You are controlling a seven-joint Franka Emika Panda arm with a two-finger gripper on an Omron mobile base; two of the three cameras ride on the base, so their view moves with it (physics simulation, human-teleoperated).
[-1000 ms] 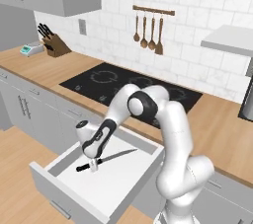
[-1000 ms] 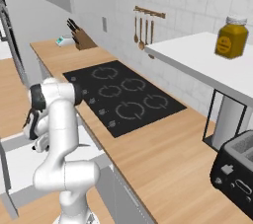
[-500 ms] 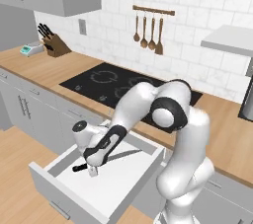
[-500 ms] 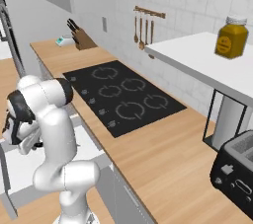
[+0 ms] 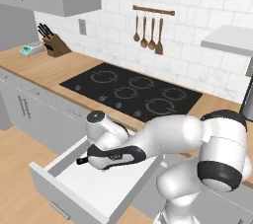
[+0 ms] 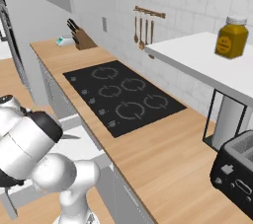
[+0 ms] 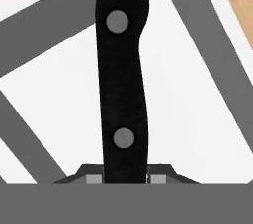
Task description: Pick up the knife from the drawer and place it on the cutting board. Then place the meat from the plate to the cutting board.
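Observation:
The drawer [image 5: 74, 181] stands pulled open below the wooden counter, its white lining showing. My arm bends low across it. The gripper [image 5: 93, 161] is lifted well clear of the drawer floor, shut on the knife [image 7: 123, 80]. In the hand view the black handle with two grey rivets runs straight up from between my fingertips [image 7: 157, 178], which press on both its sides. The handle's end [image 5: 81, 161] pokes out left of the hand. A grey blade tip [image 6: 70, 137] shows past my arm, over the drawer [image 6: 91, 144]. The cutting board, plate and meat are out of view.
A black hob [image 5: 133, 92] is set in the counter behind the drawer. A wooden knife block [image 5: 54, 45] stands at the far left and utensils [image 5: 148, 30] hang on the wall. To the right are a toaster [image 6: 237, 178] and a yellow jar [image 6: 231, 38].
The arm has folded down and forward over the open drawer, and the fingers have closed on the knife's handle. The knife's blade, plain to see before, is now mostly covered by the arm.

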